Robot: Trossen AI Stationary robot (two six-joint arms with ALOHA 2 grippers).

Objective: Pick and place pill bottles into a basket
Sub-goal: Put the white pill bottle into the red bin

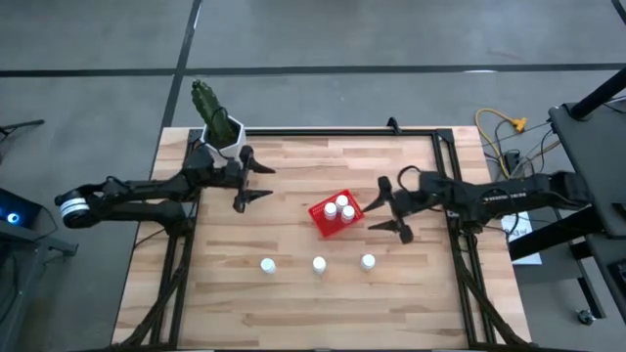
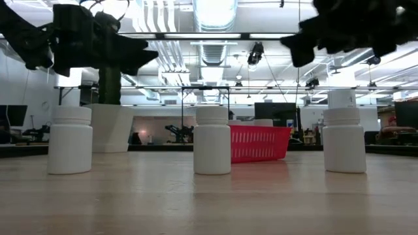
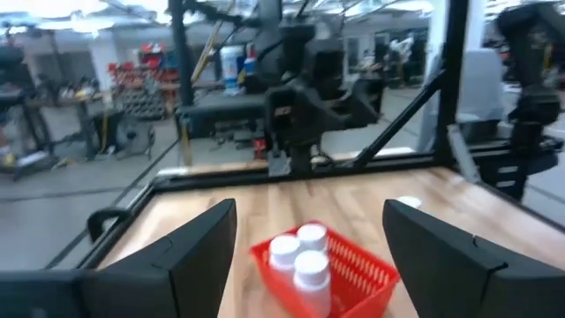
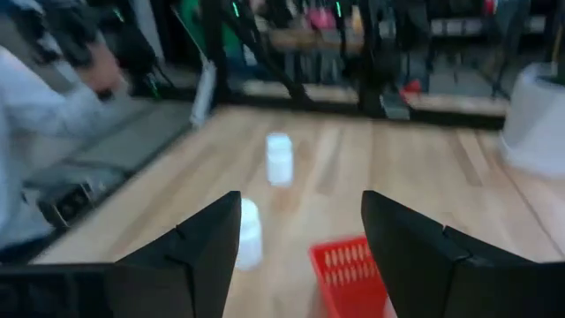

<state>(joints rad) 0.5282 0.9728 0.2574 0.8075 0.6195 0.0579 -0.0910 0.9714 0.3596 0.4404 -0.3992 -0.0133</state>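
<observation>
The red basket stands near the table's middle with three white pill bottles upright in it. It also shows in the left wrist view and the low view. Three more bottles stand upright in a row nearer the front edge: left, middle, right. My left gripper is open and empty, left of the basket and above the table. My right gripper is open and empty, just right of the basket.
A white hexagonal pot with a green plant stands at the far left corner, behind my left arm. A black frame runs along the table's far and right edges. A person's sleeve shows beyond the table in the right wrist view.
</observation>
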